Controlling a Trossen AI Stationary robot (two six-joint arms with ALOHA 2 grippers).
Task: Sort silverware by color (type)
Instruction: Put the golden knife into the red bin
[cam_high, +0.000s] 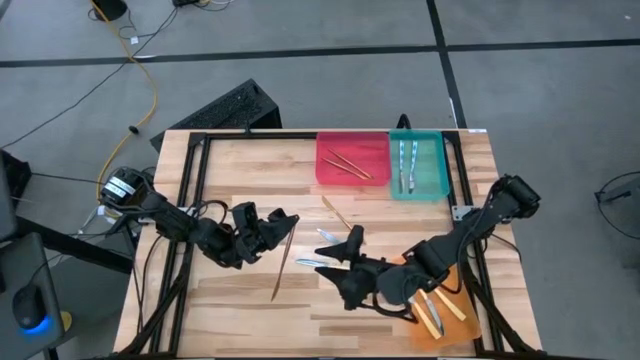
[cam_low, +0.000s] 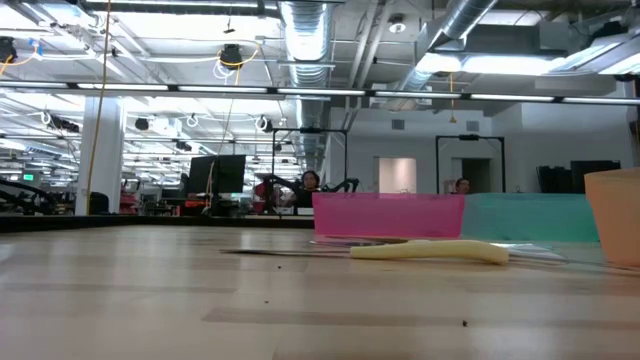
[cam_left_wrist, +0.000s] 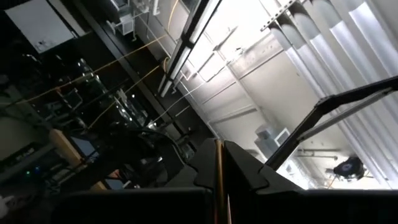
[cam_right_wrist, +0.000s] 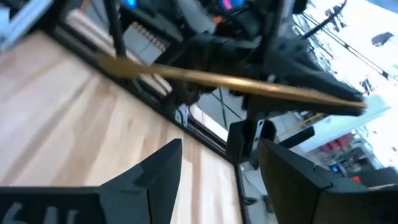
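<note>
High view, left of centre: the left gripper (cam_high: 283, 222) clenches a wooden stick (cam_high: 282, 262) — it should stay level toward the red tray (cam_high: 352, 160), while the right gripper (cam_high: 345, 262) waits released.

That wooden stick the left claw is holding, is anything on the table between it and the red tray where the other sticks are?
Nothing visible blocks it. The left gripper is shut on the wooden stick, and the bare table lies between it and the red tray. One loose stick lies just right of that path; the right gripper waits lower down.

Wooden stick (cam_right_wrist: 236, 81) beyond the right arm's parted jaws.
</note>
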